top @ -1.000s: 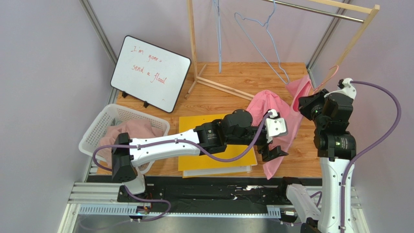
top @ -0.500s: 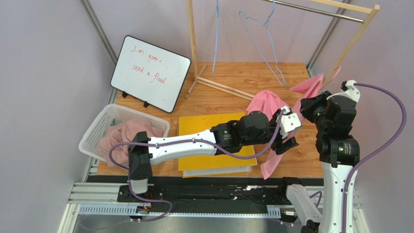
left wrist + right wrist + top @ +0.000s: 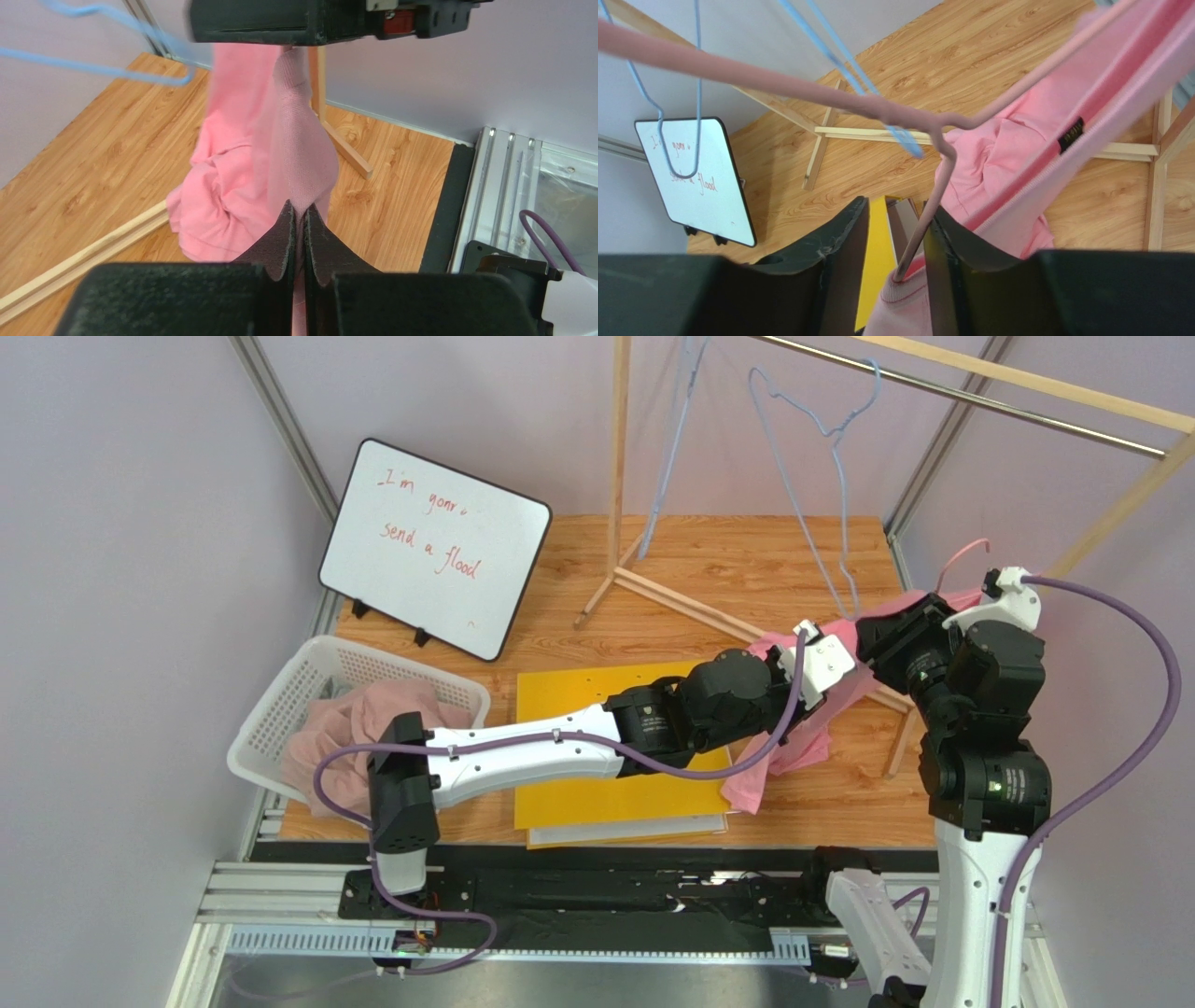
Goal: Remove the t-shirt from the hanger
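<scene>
The pink t-shirt (image 3: 769, 756) hangs in a stretched fold from the pink wire hanger (image 3: 965, 555) at the right of the table. My left gripper (image 3: 839, 686) is shut on a fold of the t-shirt (image 3: 281, 140), with cloth pinched between its fingertips (image 3: 296, 208). My right gripper (image 3: 881, 636) is open. The hanger's wire (image 3: 808, 87) runs down between its fingers and leans on the right finger (image 3: 948, 245). The shirt's collar (image 3: 1018, 168) still drapes over the hanger arm.
A wooden clothes rack (image 3: 617, 462) stands tilted at the back, with blue wire hangers (image 3: 828, 434) swinging from its rail. A whiteboard (image 3: 435, 546) leans at the back left. A white basket (image 3: 302, 703) of pink clothes sits left, beside a yellow board (image 3: 561, 703).
My left gripper closed on the t-shirt and moved toward the back. My right gripper opened around the hanger wire. The rack and blue hangers shifted to the right.
</scene>
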`<state>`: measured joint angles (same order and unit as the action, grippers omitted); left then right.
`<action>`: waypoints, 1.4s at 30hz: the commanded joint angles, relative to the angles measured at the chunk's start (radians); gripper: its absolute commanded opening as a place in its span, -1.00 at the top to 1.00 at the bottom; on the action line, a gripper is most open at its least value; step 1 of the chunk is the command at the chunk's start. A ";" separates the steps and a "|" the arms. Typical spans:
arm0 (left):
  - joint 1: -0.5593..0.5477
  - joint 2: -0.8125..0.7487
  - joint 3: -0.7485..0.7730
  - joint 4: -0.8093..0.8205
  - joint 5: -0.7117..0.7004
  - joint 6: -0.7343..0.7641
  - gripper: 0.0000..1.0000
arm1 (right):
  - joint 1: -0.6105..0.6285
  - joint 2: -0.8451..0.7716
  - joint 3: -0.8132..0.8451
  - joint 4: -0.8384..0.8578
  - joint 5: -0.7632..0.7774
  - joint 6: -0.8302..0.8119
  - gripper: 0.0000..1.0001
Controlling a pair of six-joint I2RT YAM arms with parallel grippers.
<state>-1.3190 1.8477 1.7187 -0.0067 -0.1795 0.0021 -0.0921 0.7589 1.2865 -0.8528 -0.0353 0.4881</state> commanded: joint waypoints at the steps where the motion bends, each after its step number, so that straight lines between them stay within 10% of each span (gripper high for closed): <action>1: -0.006 -0.079 -0.050 0.108 0.020 0.004 1.00 | 0.006 -0.039 0.037 0.032 -0.020 -0.039 0.15; 12: -0.006 -0.140 -0.120 0.125 -0.052 -0.068 1.00 | 0.006 0.000 -0.019 0.153 -0.196 0.036 0.19; 20: -0.006 -0.183 -0.159 0.125 -0.025 -0.088 1.00 | 0.006 0.020 -0.042 0.219 -0.215 0.093 1.00; 23: -0.006 -0.196 -0.162 0.102 0.001 -0.085 1.00 | 0.006 0.023 -0.044 0.228 -0.216 0.145 1.00; 30: -0.006 -0.277 -0.284 0.117 0.037 -0.096 0.07 | 0.006 0.023 -0.020 0.241 -0.239 0.241 1.00; 42: -0.006 -0.303 -0.435 0.132 0.020 -0.174 -0.04 | 0.006 0.019 0.074 0.230 -0.229 0.305 1.00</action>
<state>-1.3220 1.5715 1.3132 0.0822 -0.1562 -0.1268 -0.0898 0.7929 1.2812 -0.6918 -0.2565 0.7628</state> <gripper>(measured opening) 0.531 0.008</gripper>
